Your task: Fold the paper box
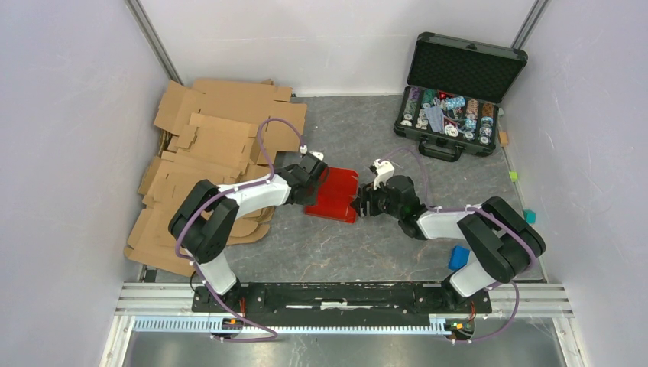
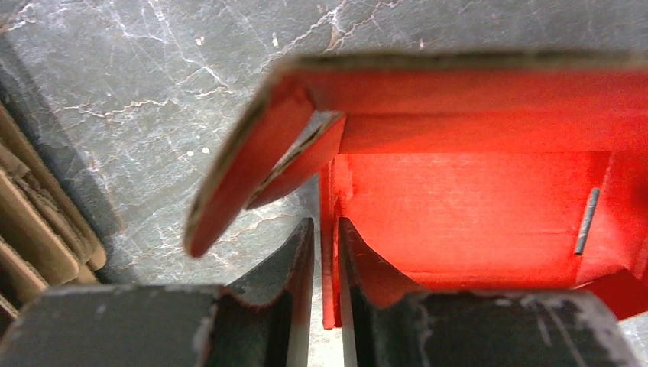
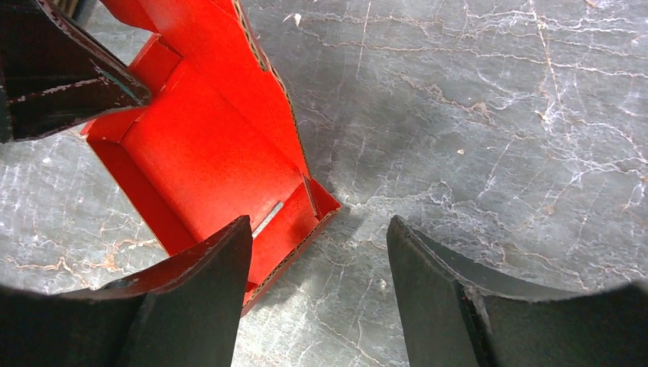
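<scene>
The red paper box (image 1: 334,195) lies half-formed at the table's middle, walls partly raised. In the left wrist view one upright side wall of the paper box (image 2: 466,199) stands between the fingers of my left gripper (image 2: 325,222), which are drawn in tight around it; a loose flap (image 2: 252,153) hangs to the left. My left gripper (image 1: 312,183) is at the box's left side. My right gripper (image 1: 361,202) is at its right side, open. In the right wrist view the box (image 3: 206,153) sits up and left, and my right gripper (image 3: 319,222) holds only bare table between its fingers.
Brown corrugated cardboard sheets (image 1: 206,160) are piled at the back left. An open black case of poker chips (image 1: 455,95) stands at the back right. A blue block (image 1: 458,256) and a small teal block (image 1: 529,217) lie by the right arm.
</scene>
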`<state>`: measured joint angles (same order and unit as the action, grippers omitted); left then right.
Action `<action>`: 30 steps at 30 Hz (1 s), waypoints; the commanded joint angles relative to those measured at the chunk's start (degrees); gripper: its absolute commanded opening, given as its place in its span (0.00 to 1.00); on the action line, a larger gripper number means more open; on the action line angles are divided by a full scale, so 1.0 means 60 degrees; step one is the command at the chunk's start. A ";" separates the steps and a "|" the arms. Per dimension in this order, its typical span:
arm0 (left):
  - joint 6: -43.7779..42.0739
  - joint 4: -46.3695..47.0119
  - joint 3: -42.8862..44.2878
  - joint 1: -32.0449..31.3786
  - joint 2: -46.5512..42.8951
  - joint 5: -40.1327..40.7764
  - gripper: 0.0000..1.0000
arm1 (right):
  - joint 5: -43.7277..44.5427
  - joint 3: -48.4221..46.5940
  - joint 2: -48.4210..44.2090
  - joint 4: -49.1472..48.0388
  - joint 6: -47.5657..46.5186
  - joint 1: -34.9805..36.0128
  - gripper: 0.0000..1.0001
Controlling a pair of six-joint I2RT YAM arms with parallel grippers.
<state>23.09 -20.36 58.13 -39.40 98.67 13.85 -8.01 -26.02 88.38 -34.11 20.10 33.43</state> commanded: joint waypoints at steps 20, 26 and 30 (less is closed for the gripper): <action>-0.0500 -0.0500 0.0526 -0.0553 0.0216 0.1543 0.10 | 0.2358 -0.1537 0.0377 0.2182 -0.0834 0.0211 0.64; -0.0480 -0.0503 0.0562 -0.0553 0.0295 0.1465 0.10 | 0.1621 -0.1318 0.0417 0.1575 -0.0675 0.0213 0.63; -0.0438 -0.0488 0.0595 -0.0553 0.0369 0.1304 0.09 | 0.0974 -0.0838 0.0221 0.0952 -0.0500 0.0205 0.62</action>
<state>22.37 -22.74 59.64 -42.50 100.12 20.97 2.04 -33.34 90.85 -23.20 16.23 34.76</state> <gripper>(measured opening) 0.131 0.629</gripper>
